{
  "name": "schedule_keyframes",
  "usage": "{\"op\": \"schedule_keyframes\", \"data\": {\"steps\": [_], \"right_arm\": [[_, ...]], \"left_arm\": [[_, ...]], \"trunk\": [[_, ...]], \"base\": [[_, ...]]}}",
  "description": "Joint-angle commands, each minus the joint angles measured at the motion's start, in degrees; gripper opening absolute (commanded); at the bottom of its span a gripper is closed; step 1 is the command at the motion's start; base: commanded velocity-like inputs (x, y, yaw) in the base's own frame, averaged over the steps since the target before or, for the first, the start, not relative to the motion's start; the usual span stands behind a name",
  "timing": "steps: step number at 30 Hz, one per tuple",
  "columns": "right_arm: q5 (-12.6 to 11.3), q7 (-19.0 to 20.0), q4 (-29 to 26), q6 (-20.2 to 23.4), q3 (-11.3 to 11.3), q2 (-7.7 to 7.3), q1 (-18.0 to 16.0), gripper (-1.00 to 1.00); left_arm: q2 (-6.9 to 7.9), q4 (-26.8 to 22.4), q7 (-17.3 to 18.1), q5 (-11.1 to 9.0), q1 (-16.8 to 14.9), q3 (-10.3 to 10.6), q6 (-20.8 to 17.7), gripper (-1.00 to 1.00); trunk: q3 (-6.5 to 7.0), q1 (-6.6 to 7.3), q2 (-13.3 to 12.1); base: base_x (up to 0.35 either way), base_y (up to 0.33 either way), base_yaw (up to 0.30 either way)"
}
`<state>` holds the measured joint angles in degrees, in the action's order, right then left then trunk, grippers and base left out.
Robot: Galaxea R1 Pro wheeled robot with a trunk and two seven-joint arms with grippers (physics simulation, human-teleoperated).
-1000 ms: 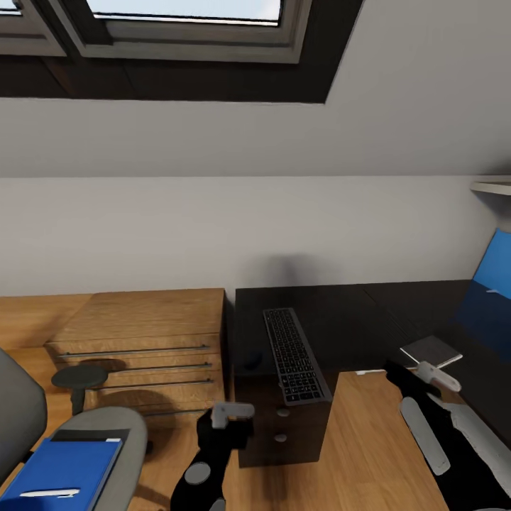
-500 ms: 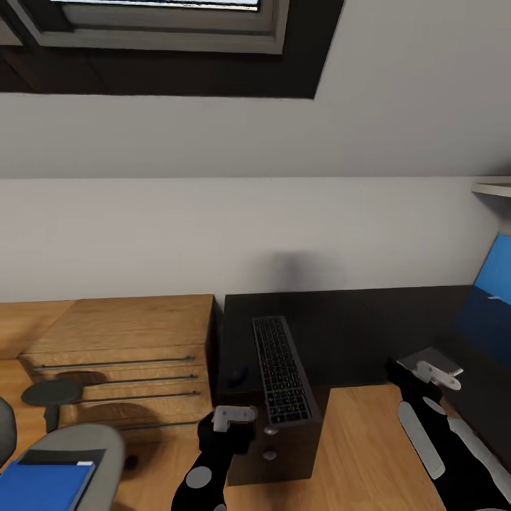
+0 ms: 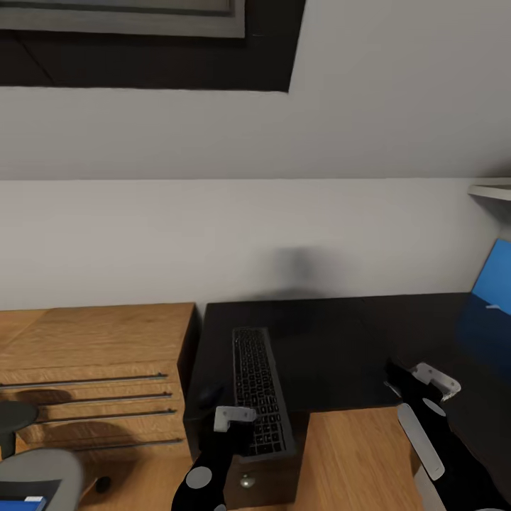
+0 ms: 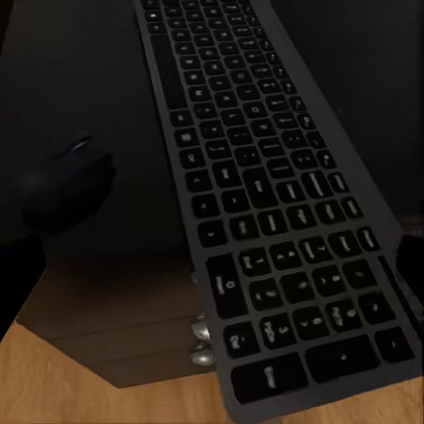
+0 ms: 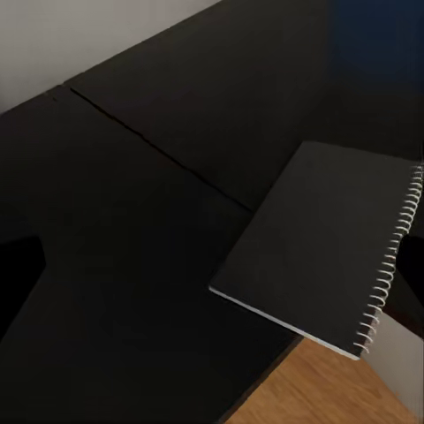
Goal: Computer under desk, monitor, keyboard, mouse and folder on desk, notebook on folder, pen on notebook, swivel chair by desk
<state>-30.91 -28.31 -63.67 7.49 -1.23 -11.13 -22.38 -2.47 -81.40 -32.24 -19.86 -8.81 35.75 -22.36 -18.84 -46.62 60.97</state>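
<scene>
Black keys of the keyboard [image 3: 257,389] lie on the table [image 3: 341,341], the mouse [image 4: 66,181] just beside; the view has swung right, pushing the swivel chair [image 3: 39,477] and folder [image 3: 18,502] to the corner. Left gripper [image 3: 234,417] and right gripper [image 3: 434,380]: opening unclear; notebook [image 5: 322,252] overhangs the edge.

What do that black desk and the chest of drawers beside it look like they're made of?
The desk looks like glossy black lacquer or laminate: its top mirrors the blue panel. The chest of drawers looks like light matte wood, with visible grain and thin dark bar handles, probably metal. As renders, both are guesses.
</scene>
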Motion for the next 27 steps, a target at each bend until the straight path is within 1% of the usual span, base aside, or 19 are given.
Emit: {"op": "schedule_keyframes", "data": {"steps": [1, 6, 17, 27], "right_arm": [[-0.20, -0.26, 0.25, 0.29, 0.08, -0.03, -0.03, 1.00], [-0.13, -0.25, 3.08, 0.18, 0.19, -0.03, -0.03, 1.00], [-0.09, -0.25, 4.63, 0.09, 0.18, -0.05, -0.11, 1.00], [-0.03, -0.27, 4.74, 0.07, 0.17, -0.11, -0.11, 1.00]], "left_arm": [[0.01, -0.08, -0.50, -0.44, -0.07, 0.11, -0.18, 1.00], [0.01, -0.08, -0.52, -0.37, -0.07, 0.17, -0.22, 1.00], [0.00, -0.08, -0.48, -0.36, -0.07, 0.19, -0.23, 1.00], [0.01, -0.08, -0.46, -0.48, -0.07, 0.21, -0.23, 1.00]], "trunk": [[-0.08, -0.03, 0.05], [-0.08, -0.03, 0.05], [-0.08, -0.03, 0.05], [-0.08, -0.03, 0.05]], "base": [[0.191, -0.256, 0.000], [0.068, -0.114, 0.000], [0.026, -0.017, 0.000], [0.195, -0.001, 0.000]]}}
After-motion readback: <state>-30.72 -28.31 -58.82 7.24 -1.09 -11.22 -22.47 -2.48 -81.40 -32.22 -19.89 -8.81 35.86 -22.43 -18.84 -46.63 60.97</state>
